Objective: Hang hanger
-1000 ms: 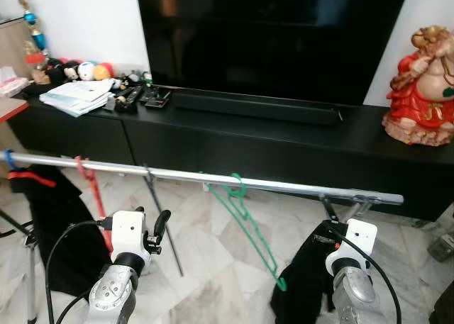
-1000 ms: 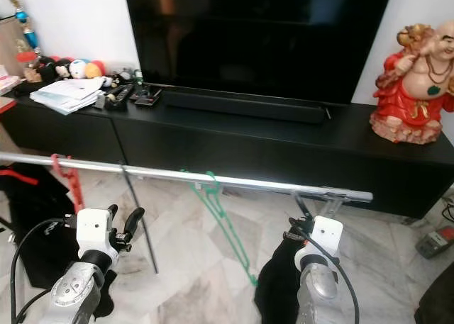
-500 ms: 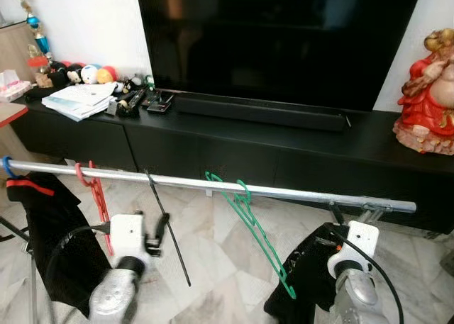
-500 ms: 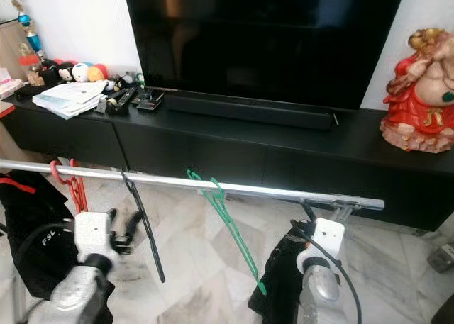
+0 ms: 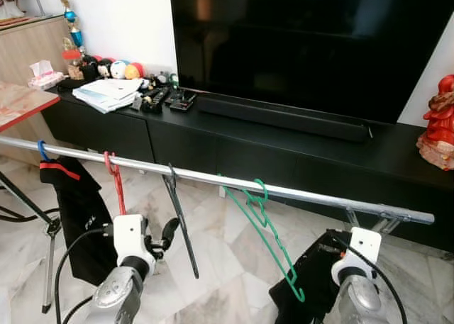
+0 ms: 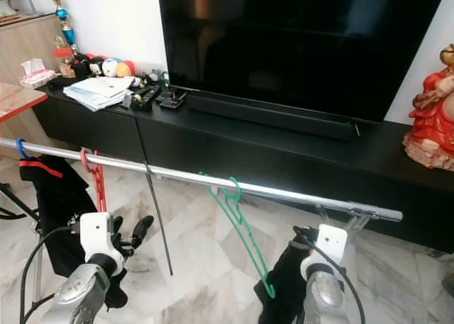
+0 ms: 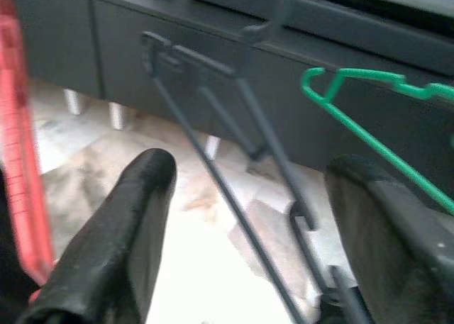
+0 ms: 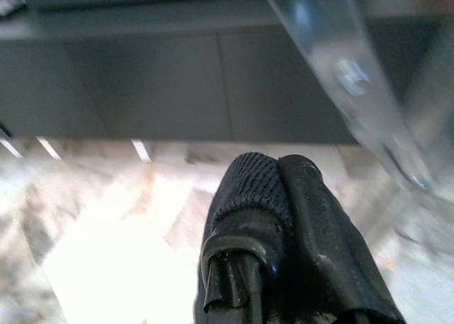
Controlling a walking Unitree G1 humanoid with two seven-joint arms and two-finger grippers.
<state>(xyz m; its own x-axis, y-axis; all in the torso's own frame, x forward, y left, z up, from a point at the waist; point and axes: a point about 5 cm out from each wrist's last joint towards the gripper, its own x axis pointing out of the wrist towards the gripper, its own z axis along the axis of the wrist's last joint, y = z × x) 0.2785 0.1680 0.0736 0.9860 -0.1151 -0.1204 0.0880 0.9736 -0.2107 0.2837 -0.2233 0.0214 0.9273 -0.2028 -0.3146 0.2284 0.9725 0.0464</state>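
Observation:
A silver rail (image 5: 213,179) crosses the scene at waist height. On it hang a red hanger (image 5: 113,179), a thin black hanger (image 5: 181,225) and a green hanger (image 5: 266,232). My left gripper (image 6: 131,228) is open just below the rail, beside the black hanger and not touching it. In the left wrist view the black hanger (image 7: 234,161) dangles between and beyond the spread fingers (image 7: 135,210), with the green hanger (image 7: 369,140) off to one side. My right gripper (image 8: 273,171) is shut under the rail's right end, and a black garment (image 5: 312,281) drapes from it.
A black garment on a blue hook (image 5: 74,203) hangs at the rail's left end. Behind the rail stands a long black TV cabinet (image 5: 284,140) with a large TV (image 5: 305,47), papers and small toys (image 5: 110,93), and a red figurine (image 5: 440,125). The floor is marble.
The camera has swung, shifting the whole picture to the right. Both grippers keep their places under the rail. The black hanger's lower end has swung a little.

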